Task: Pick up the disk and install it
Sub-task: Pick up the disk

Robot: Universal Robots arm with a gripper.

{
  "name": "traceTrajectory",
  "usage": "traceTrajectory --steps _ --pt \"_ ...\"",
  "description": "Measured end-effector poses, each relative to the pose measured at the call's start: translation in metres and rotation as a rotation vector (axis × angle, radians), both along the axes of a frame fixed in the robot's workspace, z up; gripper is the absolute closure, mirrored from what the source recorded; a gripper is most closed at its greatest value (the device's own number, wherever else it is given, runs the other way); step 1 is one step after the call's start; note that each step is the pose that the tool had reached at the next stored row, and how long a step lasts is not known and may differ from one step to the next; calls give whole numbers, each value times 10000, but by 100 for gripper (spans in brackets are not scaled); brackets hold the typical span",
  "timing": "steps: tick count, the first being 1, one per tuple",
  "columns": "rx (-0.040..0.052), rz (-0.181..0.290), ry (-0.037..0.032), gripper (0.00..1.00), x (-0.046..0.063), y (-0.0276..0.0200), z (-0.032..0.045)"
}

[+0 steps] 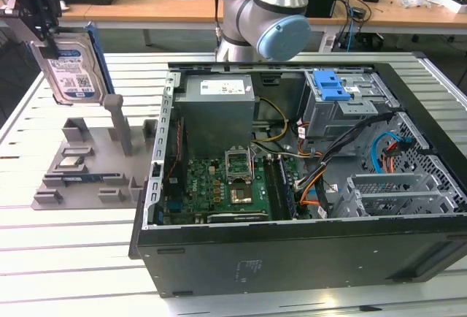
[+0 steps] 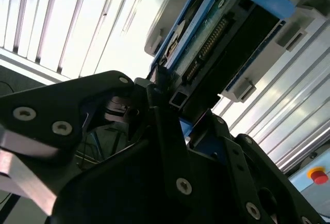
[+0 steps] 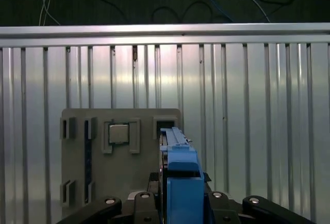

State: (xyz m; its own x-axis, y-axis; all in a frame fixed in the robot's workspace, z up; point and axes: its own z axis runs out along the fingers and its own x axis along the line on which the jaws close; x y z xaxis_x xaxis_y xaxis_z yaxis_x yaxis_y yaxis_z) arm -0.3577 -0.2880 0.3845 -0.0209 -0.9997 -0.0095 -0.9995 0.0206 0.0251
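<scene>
**Claw state.** The claw [image 1: 49, 39] is clenched on the disk [image 1: 71, 69], gripping it by its upper edge. In the second wrist view, the claw [image 2: 170, 100] has its black jaws pressed against the two flat faces of the disk [image 2: 216, 38]. In the first wrist view, the claw [image 3: 183, 203] flanks the disk [image 3: 180, 172], which appears edge-on.

**Disk position.** The disk hangs upright in the air, clear of the grey fixture plate [image 1: 80, 185] below it. This places it above the tabletop [image 1: 44, 258] near the tabletop's edge at the exterior view's left.

**Materials and shapes.**
- The disk is a flat rectangular block of silver metal. It has a white-and-blue label on the face towards the exterior camera and blue plastic rails along its sides. A green circuit board and a row of connector pins show on its end in the second wrist view.
- The fixture plate [image 3: 116, 182] is matte grey with moulded pockets and upright posts. A square metal-capped processor chip [image 3: 118, 132] sits in one pocket.
- The tabletop [image 3: 258, 105] is made of ribbed aluminium slats with a bright sheen.
- An open black computer case [image 1: 292, 247] lies on its side in the middle of the tabletop. Inside it are a green mainboard [image 1: 219, 182] and a grey drive cage [image 1: 343, 116] with a blue latch.
</scene>
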Motion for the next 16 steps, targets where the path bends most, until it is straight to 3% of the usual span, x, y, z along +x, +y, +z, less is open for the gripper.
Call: traceTrajectory --steps 7,16 --pt "0 0 0 63 0 14 304" --pt "0 0 0 63 0 22 553"
